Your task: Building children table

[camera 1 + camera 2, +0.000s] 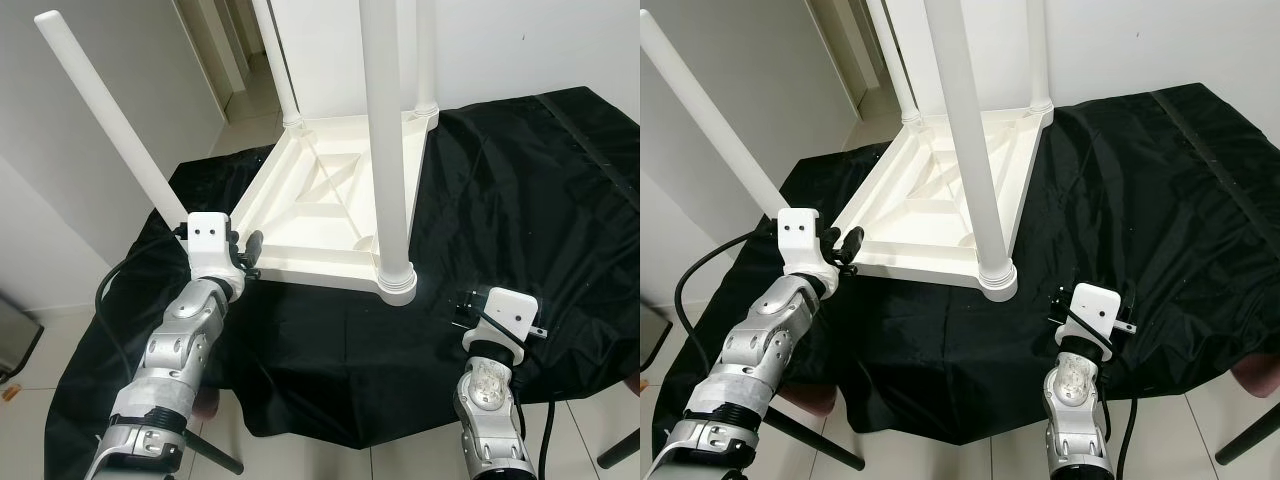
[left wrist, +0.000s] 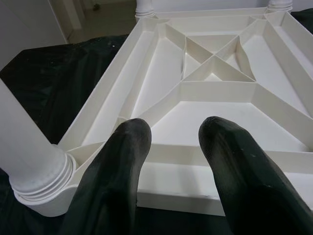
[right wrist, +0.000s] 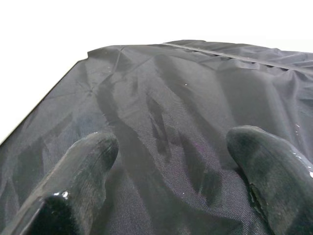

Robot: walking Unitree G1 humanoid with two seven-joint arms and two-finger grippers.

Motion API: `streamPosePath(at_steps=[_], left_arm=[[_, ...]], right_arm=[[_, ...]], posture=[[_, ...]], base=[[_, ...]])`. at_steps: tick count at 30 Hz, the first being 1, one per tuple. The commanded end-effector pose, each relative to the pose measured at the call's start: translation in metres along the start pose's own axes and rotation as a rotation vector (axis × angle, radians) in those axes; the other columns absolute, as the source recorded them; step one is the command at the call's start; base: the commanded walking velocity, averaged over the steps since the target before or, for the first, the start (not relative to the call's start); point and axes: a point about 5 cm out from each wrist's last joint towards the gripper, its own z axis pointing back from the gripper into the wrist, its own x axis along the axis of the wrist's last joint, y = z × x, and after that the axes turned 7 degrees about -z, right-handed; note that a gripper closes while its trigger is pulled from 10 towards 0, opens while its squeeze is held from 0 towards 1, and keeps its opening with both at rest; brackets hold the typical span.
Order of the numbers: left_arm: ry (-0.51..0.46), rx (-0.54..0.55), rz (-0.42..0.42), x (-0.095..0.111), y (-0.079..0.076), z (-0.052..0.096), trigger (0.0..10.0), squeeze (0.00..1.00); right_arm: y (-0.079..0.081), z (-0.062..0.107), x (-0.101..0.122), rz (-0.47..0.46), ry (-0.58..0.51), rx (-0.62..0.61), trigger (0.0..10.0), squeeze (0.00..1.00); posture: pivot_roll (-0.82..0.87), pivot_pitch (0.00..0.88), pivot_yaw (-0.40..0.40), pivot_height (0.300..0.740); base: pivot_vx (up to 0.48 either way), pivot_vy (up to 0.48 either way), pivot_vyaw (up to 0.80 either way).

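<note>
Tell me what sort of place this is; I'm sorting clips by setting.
Likely a room in a home: pale tiled floor, plain white walls, and an upturned white children's table on a black-draped surface.

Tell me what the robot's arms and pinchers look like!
Both arms are shiny silver metal, built in rounded, jointed segments. Each wrist carries a boxy white camera housing, and black cables run alongside. The left gripper and right gripper each have two long, thick black fingers with rounded tips, slightly glossy like rubber.
</note>
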Motion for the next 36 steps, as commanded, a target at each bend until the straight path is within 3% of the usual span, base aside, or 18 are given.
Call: streamPosePath(at_steps=[1, 5, 8, 12, 14, 17, 18, 19, 22, 30, 36], left_arm=[[-0.024, -0.121, -0.006, 0.001, 0.001, 0.003, 10.0, 0.0], [-0.029, -0.115, -0.012, 0.0, 0.003, 0.003, 10.0, 0.0], [-0.056, -0.095, -0.032, 0.001, 0.008, 0.003, 10.0, 0.0], [-0.083, -0.056, -0.047, 0.003, 0.015, 0.003, 10.0, 0.0], [-0.1, -0.02, -0.058, 0.003, 0.019, 0.004, 10.0, 0.0], [-0.106, -0.002, -0.059, 0.003, 0.021, 0.006, 10.0, 0.0], [-0.113, 0.011, -0.059, 0.003, 0.023, 0.007, 10.0, 0.0], [-0.121, 0.022, -0.066, 0.003, 0.024, 0.008, 10.0, 0.0], [-0.153, 0.07, -0.08, 0.001, 0.027, 0.013, 10.0, 0.0], [-0.18, 0.127, -0.041, -0.008, 0.022, 0.018, 10.0, 0.0], [-0.189, 0.137, -0.03, -0.011, 0.018, 0.018, 10.0, 0.0]], right_arm=[[0.001, 0.009, -0.015, 0.017, 0.077, 0.007, 10.0, 0.0], [0.0, 0.007, -0.012, 0.014, 0.063, 0.011, 10.0, 0.0], [0.004, 0.006, -0.009, 0.02, 0.054, 0.061, 10.0, 0.0], [0.006, 0.006, -0.007, 0.035, 0.055, 0.122, 10.0, 0.0], [0.002, 0.003, -0.005, 0.046, 0.05, 0.154, 10.0, 0.0], [0.0, 0.001, -0.002, 0.05, 0.042, 0.162, 10.0, 0.0], [-0.002, -0.001, 0.001, 0.051, 0.038, 0.164, 10.0, 0.0], [-0.004, -0.004, 0.003, 0.051, 0.036, 0.167, 10.0, 0.0], [-0.001, -0.005, 0.009, 0.063, 0.032, 0.221, 10.0, 0.0], [-0.004, -0.009, 0.015, 0.089, 0.035, 0.281, 10.0, 0.0], [-0.006, -0.016, 0.02, 0.102, 0.032, 0.301, 10.0, 0.0]], posture=[[0.0, 0.0, 0.278, 0.74], [0.0, 0.0, 0.278, 0.74], [0.0, 0.0, 0.187, 0.74], [0.0, 0.0, 0.125, 0.74], [0.0, 0.0, 0.041, 0.74], [0.0, 0.0, 0.041, 0.74], [0.0, 0.0, 0.023, 0.74], [-0.01, 0.0, -0.049, 0.74], [-0.01, 0.0, -0.075, 0.74], [-0.04, 0.0, -0.184, 0.74], [-0.05, 0.0, -0.205, 0.74]], base=[[0.0, 0.0, 0.0], [0.0, 0.0, 0.0], [0.0, 0.0, 0.0], [0.0, 0.0, 0.0], [0.0, 0.0, 0.0], [0.0, 0.0, 0.0], [0.0, 0.0, 0.0], [0.0, 0.0, 0.0], [0.0, 0.0, 0.0], [0.0, 0.0, 0.0], [0.0, 0.0, 0.0]])
